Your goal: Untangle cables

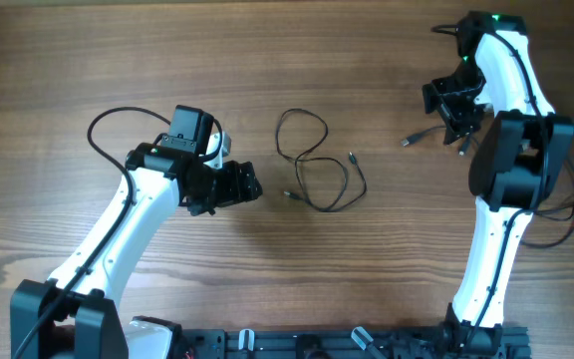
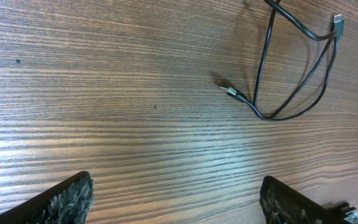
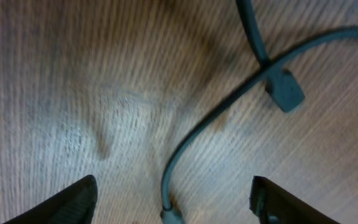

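A thin black cable (image 1: 304, 160) lies in loose loops on the wooden table's middle, both small plug ends free. In the left wrist view it (image 2: 291, 81) sits at the top right, well ahead of the fingers. My left gripper (image 1: 252, 184) (image 2: 179, 202) is open and empty, just left of that cable. A second thin cable (image 1: 419, 136) lies at the far right under my right gripper (image 1: 456, 118). In the right wrist view that cable (image 3: 194, 146) runs between the open fingers (image 3: 173, 202), a plug (image 3: 284, 90) beside it. Nothing is gripped.
Thick black arm wires loop off the left arm (image 1: 108, 122) and trail beside the right arm's base (image 1: 566, 209). The arms' mounting rail (image 1: 367, 339) runs along the front edge. The right arm's body (image 1: 516, 160) stands over the right side.
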`<state>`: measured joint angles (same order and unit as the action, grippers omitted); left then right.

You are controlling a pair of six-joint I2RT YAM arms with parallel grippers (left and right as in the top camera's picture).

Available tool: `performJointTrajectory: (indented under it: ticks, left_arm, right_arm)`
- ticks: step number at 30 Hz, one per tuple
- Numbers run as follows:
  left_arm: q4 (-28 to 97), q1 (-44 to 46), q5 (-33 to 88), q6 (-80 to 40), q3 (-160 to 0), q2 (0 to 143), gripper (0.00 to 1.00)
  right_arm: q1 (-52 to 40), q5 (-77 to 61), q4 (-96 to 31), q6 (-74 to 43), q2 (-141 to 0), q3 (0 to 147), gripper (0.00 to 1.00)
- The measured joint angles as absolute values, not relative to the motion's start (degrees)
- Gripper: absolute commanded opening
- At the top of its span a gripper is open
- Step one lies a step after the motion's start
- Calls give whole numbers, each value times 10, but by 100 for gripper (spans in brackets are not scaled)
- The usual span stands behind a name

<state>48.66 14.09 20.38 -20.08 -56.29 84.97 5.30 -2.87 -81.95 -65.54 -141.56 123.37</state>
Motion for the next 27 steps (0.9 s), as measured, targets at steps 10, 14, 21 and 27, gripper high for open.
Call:
performJointTrajectory:
  ticks: [10, 14, 21, 27]
  left_arm:
    - [487, 141, 204, -201, -563, 850, 88]
    - [487, 141, 204, -201, -563, 850, 88]
    - [487, 141, 204, -201, -563, 850, 87]
    - [487, 141, 204, -201, -563, 850, 88]
  right_arm:
    - [54, -10, -805, -661, -1431, 1231, 66]
    - [54, -10, -802, -658, -1430, 1225, 41]
    - [54, -7, -827, -645, -1430, 1217, 20]
    - [55, -4, -848, -588, -1433, 1211, 4]
